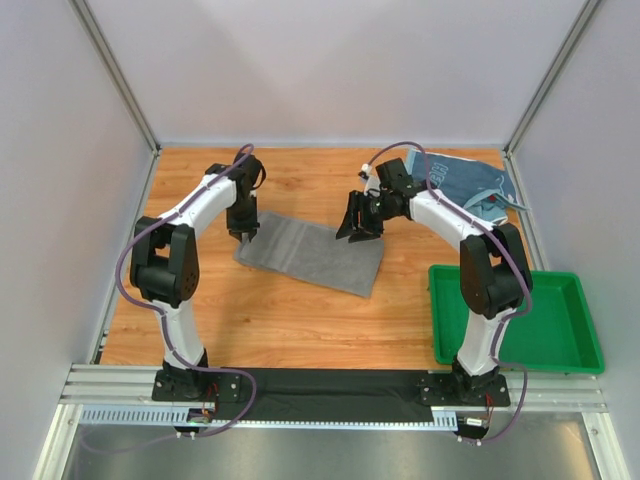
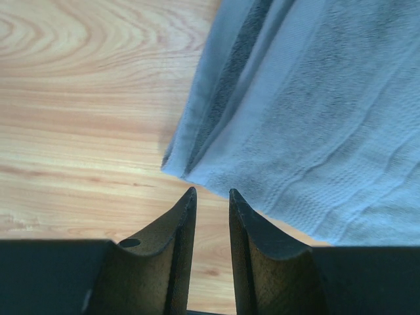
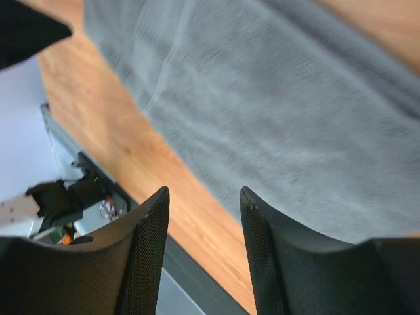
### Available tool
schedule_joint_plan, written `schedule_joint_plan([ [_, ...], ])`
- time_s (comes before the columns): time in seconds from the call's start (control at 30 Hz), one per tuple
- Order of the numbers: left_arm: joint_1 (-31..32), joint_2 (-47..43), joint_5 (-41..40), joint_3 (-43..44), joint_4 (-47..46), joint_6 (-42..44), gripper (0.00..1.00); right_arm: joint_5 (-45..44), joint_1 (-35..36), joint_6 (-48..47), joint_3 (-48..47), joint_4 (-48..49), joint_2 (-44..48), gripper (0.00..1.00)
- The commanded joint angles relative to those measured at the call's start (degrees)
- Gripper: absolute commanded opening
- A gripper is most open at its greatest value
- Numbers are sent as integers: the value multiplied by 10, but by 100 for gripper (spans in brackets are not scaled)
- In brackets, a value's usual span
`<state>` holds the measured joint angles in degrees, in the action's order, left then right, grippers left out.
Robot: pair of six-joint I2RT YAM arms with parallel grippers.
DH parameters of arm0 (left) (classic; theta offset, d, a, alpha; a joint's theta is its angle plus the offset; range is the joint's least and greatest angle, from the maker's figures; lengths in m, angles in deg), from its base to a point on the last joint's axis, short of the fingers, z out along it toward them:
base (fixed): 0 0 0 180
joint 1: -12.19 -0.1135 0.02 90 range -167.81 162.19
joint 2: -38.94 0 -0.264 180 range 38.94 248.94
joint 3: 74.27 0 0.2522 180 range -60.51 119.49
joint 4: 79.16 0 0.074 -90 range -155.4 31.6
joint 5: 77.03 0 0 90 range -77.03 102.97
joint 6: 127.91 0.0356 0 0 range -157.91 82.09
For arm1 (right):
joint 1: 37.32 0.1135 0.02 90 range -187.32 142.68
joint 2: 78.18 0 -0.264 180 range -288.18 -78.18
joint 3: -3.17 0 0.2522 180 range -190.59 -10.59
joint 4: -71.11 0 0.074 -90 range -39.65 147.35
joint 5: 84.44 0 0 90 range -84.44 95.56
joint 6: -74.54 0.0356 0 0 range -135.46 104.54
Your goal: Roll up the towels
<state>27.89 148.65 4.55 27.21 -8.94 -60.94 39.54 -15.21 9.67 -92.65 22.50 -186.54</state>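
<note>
A grey towel point(image 1: 310, 252) lies flat and folded lengthwise in the middle of the wooden table. My left gripper point(image 1: 243, 238) hovers at its left end. In the left wrist view the left gripper point(image 2: 211, 197) stands open by a narrow gap, with only wood between the fingers and the grey towel's corner point(image 2: 308, 131) just ahead of the tips. My right gripper point(image 1: 358, 230) hangs over the towel's far right edge. It is open and empty point(image 3: 203, 193), tilted above the grey towel point(image 3: 295, 111). A dark blue towel point(image 1: 470, 185) lies mostly flat at the back right.
A green plastic tray point(image 1: 570, 345) stands at the front right beside the right arm's base. White walls with metal posts enclose the table on three sides. A black strip and metal rails run along the near edge.
</note>
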Motion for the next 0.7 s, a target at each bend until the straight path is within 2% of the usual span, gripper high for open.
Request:
schedule_joint_plan([
  [0.0, 3, -19, 38, 18, -7, 7, 33, 70, 13, -2, 57, 9, 31, 48],
  [0.23, 1, 30, 39, 31, -21, 20, 32, 80, -9, 33, 203, 75, 32, 39],
  [0.4, -7, 75, 18, 59, -19, 40, 31, 66, -32, 58, 289, 118, 37, 39],
  [0.67, -19, 125, -3, 115, 0, 61, 30, 60, -32, 55, 297, 96, 75, 43],
])
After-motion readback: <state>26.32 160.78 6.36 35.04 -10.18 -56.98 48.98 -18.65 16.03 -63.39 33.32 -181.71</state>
